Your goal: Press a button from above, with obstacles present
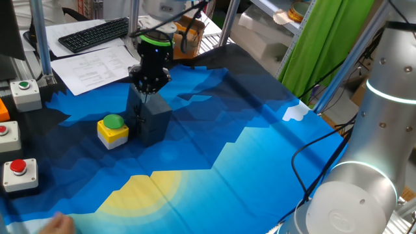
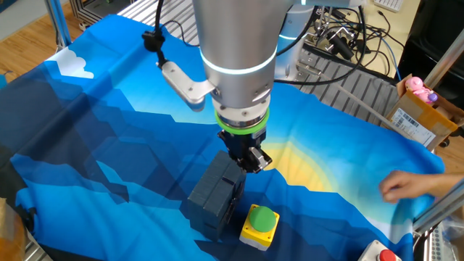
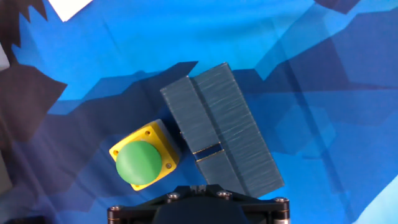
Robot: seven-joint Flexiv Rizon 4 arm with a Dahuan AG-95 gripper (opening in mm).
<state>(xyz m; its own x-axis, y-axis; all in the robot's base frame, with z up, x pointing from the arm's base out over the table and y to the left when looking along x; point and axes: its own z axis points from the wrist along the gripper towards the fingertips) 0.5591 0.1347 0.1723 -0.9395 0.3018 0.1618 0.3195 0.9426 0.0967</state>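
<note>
The small yellow cube-shaped box with a round green dome button [image 1: 113,129] stands on the blue patterned cloth over the table [image 1: 247,156]; the taller dark grey rectangular block [image 1: 151,120] stands just beside it, on its right in one fixed view; the black two-finger gripper [image 1: 147,89] hangs above the block; three grey button boxes [image 1: 19,174] sit well apart from the pair, along the cloth's left edge; a black keyboard [image 1: 94,34] lies behind, beyond the cloth.

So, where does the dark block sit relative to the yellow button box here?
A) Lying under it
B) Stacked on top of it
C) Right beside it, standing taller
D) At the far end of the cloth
C: the dark block stands right next to the yellow button box on the cloth and rises higher than it.
</note>
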